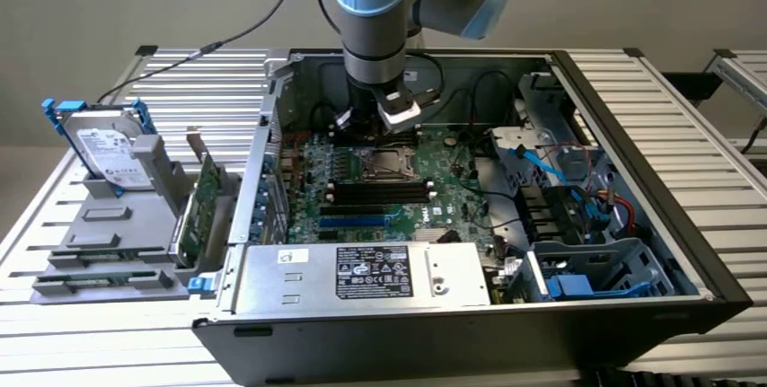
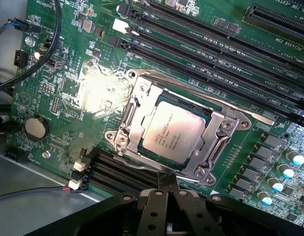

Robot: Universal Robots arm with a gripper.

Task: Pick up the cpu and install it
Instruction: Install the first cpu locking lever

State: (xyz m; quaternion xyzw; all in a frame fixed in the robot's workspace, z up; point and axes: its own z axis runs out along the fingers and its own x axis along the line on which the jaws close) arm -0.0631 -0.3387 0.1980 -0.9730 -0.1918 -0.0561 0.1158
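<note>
Cpu: Your cpu (image 2: 174, 132) lies flat, silver top up, inside the metal socket frame (image 2: 126, 123) on the motherboard (image 2: 68, 59), beside the long black memory slots (image 2: 201, 54).
Gripper: Your gripper (image 2: 167, 183) hangs close over the frame's edge, fingers pressed together and empty.
Arm: The arm (image 1: 374, 10) reaches down into the open computer case (image 1: 641, 145), near the motherboard's far edge.
Outside: A hard drive (image 1: 106, 149) stands on a grey rack (image 1: 108, 243) by the table's (image 1: 84, 351) edge at the exterior view's left.
</note>
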